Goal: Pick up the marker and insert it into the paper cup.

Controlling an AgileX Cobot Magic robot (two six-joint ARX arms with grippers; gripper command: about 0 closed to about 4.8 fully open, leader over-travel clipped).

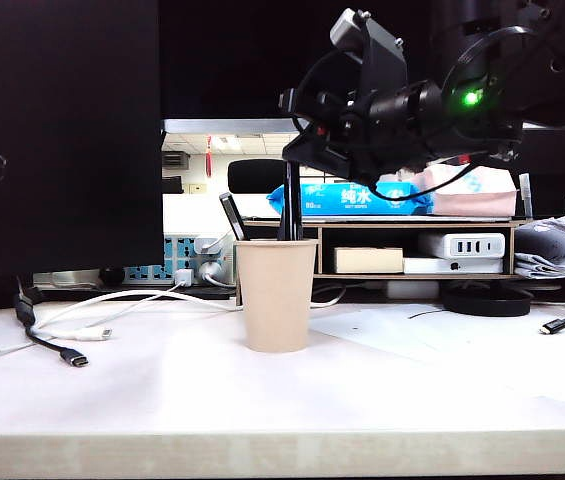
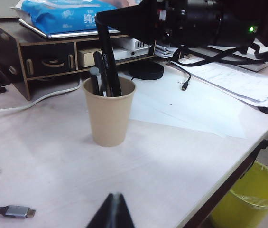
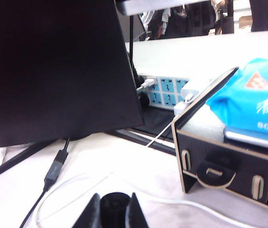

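Black marker (image 2: 107,57) stands in the cup (image 1: 276,294) mid-worktop, being released by the right hand (image 3: 115,209); left hand (image 2: 112,213) looks closed, near the front edge.

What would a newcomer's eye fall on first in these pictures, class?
First, the beige paper cup standing mid-table with pens in it, and the right gripper above it, opening around the marker whose lower end is already inside the cup. The left gripper hangs apart over the near table edge. Behind, a blue wipes pack lies on the wooden shelf.
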